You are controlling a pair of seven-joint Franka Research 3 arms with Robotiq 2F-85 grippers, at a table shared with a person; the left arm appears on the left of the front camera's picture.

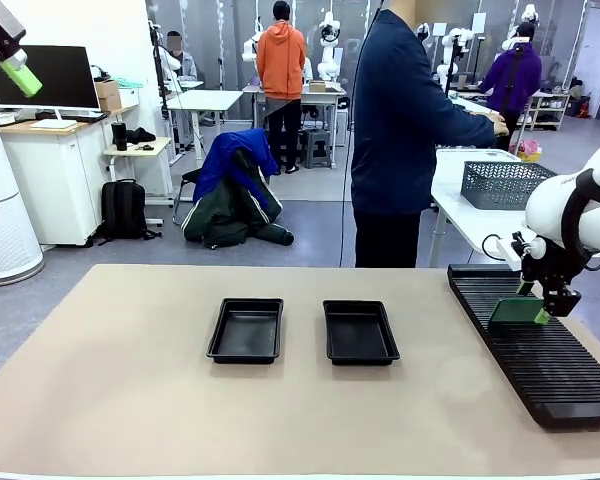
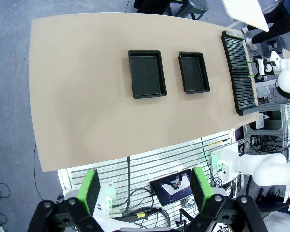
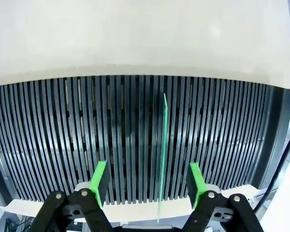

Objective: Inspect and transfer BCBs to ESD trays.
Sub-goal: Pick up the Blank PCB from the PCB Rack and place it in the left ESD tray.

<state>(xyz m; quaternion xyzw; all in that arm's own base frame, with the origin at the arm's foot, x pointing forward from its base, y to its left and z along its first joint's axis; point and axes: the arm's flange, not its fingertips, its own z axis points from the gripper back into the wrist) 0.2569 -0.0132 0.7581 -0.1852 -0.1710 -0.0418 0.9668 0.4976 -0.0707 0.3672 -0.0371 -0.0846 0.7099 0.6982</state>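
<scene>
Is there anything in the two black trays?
No, both are empty: the left ESD tray and right ESD tray show bare black bottoms, nothing inside.

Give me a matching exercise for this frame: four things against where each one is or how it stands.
1. left gripper
2. right gripper
3. BCB
4. ESD trays

A. empty, side by side
B. on edge in the slotted rack
C. up high, jaws open
D. low over the rack, jaws open either side of the BCB

Pairs: 1-C, 2-D, 3-B, 4-A
</scene>
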